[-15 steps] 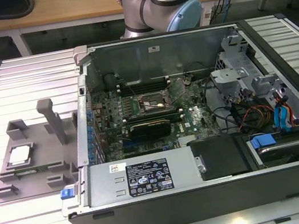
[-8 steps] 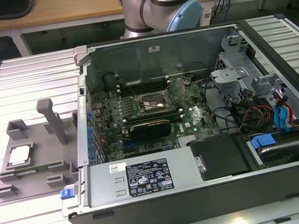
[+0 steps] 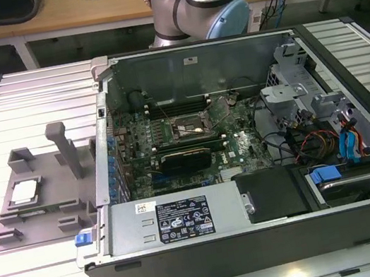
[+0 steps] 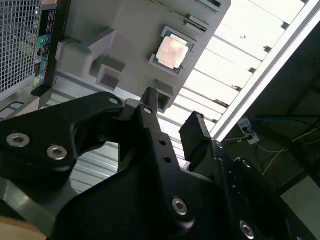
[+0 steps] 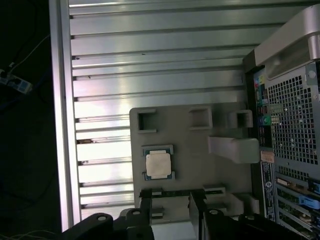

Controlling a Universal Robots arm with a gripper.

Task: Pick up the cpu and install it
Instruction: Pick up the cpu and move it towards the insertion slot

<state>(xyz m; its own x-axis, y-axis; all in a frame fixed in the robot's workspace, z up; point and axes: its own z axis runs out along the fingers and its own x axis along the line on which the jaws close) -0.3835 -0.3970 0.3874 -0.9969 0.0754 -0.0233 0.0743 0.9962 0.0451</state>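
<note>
In the exterior view I see a slatted metal table (image 3: 28, 101) carrying an open computer case (image 3: 193, 266). On that view's left sits a grey tray (image 3: 54, 208) with the cpu (image 3: 24, 192) in its recess. In both wrist views my gripper (image 4: 172, 106) (image 5: 171, 197) is spread and empty, clear of the cpu (image 4: 172, 51) (image 5: 159, 164).
</note>
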